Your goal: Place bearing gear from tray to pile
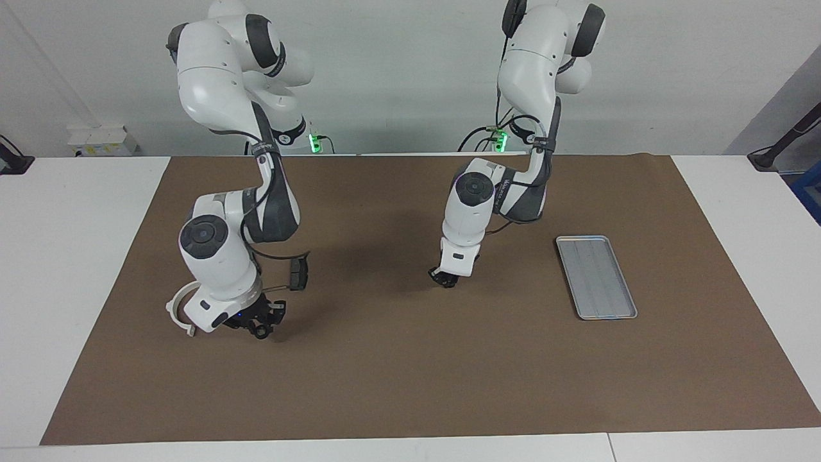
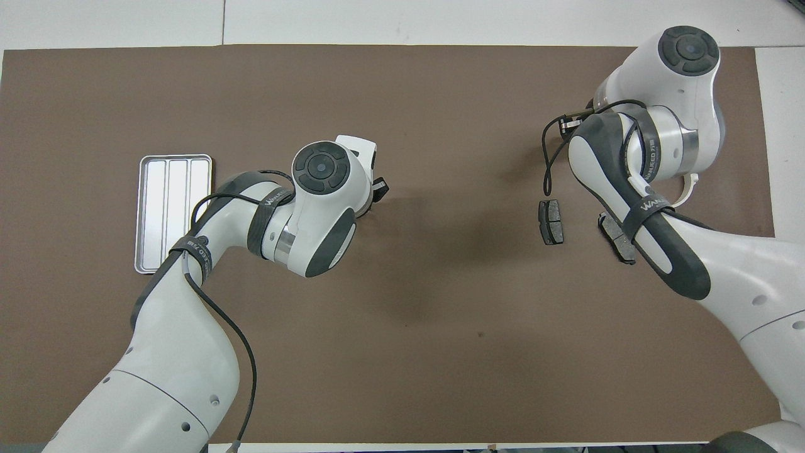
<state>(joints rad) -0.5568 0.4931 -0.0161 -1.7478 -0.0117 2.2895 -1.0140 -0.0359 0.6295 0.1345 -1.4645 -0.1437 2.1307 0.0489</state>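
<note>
The right hand (image 1: 260,326) hangs low over the brown mat (image 1: 410,385), just beside the white half-ring bracket (image 1: 172,305) at the right arm's end of the bench (image 1: 64,256). A small dark round piece (image 1: 259,332) shows at its tip, seemingly the bearing gear. Whether this hand is open or closed on it I cannot tell, nor which way the piece's axis points. In the overhead view the arm covers this hand.

The pile lies around it. The bracket's open side faces the middle of the bench. One dark brake-pad piece (image 1: 298,273) lies nearer to the robots than the hand, its long axis running toward and away from the robots. A second pad (image 2: 619,238) lies between that pad and the bracket, half under the right arm in the overhead view.

The left hand (image 1: 444,280) is just over the mat mid-bench; I cannot tell how far it is open, or whether it is closed on anything.

The tray (image 1: 596,276) lies flat toward the left arm's end, well apart from the pile, its long axis and ridges running toward and away from the robots
</note>
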